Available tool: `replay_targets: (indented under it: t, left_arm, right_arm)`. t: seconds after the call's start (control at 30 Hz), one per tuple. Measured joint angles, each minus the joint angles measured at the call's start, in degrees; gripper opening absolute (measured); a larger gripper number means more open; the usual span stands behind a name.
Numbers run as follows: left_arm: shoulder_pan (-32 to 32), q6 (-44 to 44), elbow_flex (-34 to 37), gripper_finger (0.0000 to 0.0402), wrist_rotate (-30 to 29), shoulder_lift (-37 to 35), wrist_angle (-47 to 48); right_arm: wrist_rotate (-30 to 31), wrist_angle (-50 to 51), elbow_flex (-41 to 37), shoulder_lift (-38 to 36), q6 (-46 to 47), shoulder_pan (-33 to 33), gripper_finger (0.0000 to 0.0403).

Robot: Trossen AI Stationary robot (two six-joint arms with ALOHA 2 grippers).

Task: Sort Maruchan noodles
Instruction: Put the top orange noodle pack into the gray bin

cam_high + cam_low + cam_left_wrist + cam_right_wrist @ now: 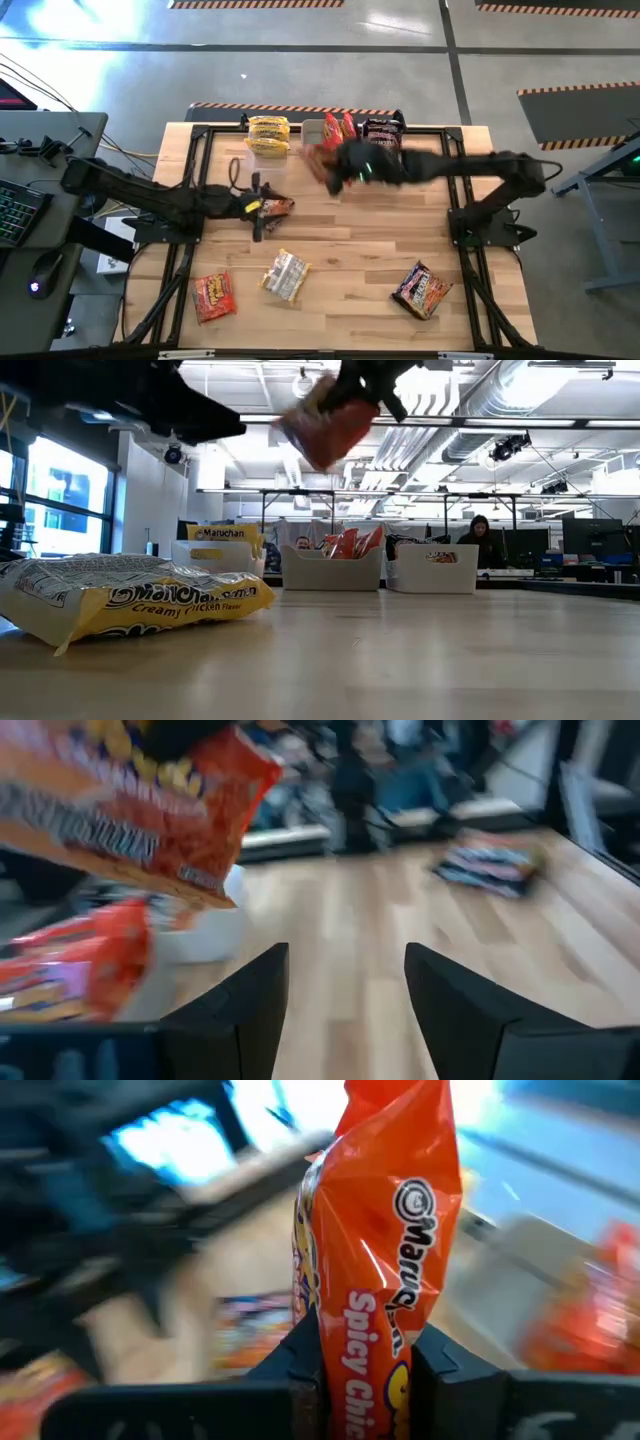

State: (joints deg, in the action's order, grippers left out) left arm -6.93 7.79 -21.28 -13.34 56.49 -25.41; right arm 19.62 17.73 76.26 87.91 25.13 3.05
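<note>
Pinching an orange noodle packet upright between its fingers, right tool hangs above the tabletop. Left tool is spread, empty, dark packet ahead.

**Four Cameras, One Table**

The high view looked straight down on the whole pale wooden table. The low view sat at tabletop height, facing level toward three white plastic tubs and the room behind. Each wrist view looked forward past its own fingers, close in; both shared the crinkly orange noodle packet.
</note>
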Motion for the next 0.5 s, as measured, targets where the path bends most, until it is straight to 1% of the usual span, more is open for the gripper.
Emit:
replay_targets:
  t: [0.07,0.17,0.27,0.37,0.5]
  left_arm:
    - [0.7,-0.1,2.9,0.0188,-1.5,-1.1,-3.4]
    - [1.4,-0.5,5.6,0.0188,-2.2,-1.9,-5.4]
    - [2.1,-0.9,6.4,0.0188,-2.3,-2.4,-5.4]
    - [2.5,-1.5,6.5,0.0188,-2.4,-2.4,-5.3]
    - [2.5,-1.5,6.5,0.0188,-2.4,-2.4,-5.3]
  right_arm:
    - [-2.8,6.8,6.3,3.2,2.0,5.5,0.0047]
    - [-9.8,14.1,15.3,8.5,4.9,13.7,0.0047]
    - [-12.7,20.4,23.2,15.6,7.1,20.3,0.0047]
    - [-15.5,25.5,31.1,23.3,8.8,24.9,0.0047]
    - [-18.6,32.3,41.8,32.6,12.4,28.3,0.0047]
